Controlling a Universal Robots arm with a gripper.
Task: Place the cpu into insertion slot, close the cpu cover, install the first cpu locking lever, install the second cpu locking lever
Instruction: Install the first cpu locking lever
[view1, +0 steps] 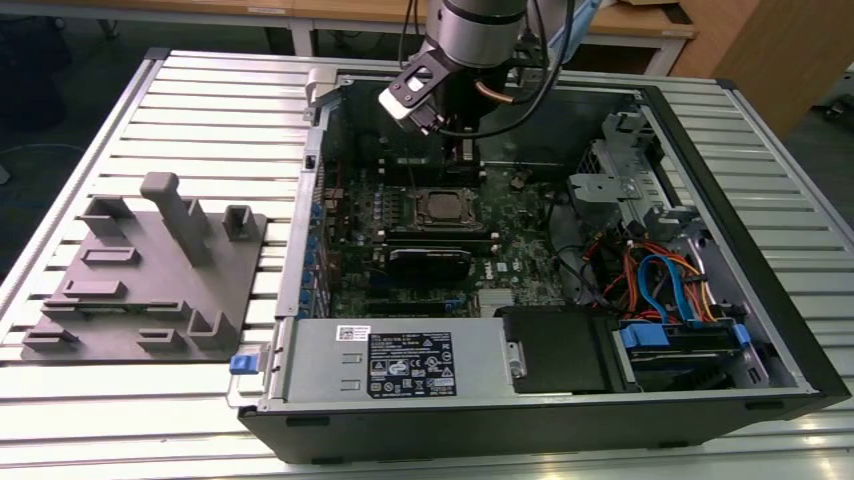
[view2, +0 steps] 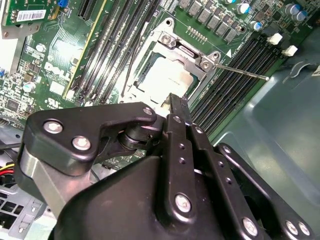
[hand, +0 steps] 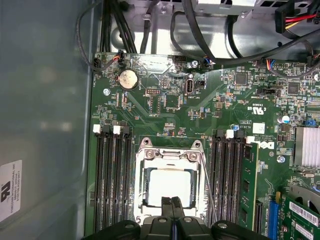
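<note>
One open computer case (view1: 534, 420) and one grey moulded fixture (view1: 147, 290) are counted on one slatted table (view1: 134, 420). In the first wrist view, one cpu (hand: 170, 184), one insertion slot (hand: 172, 152), one coin battery (hand: 127, 79) and two banks of long black slots (hand: 112, 180) are counted.

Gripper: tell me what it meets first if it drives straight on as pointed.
Most likely the cpu, near its edge; the gripper, shut, points at it. The cpu cover rim lies close, so depth is unsure.
</note>
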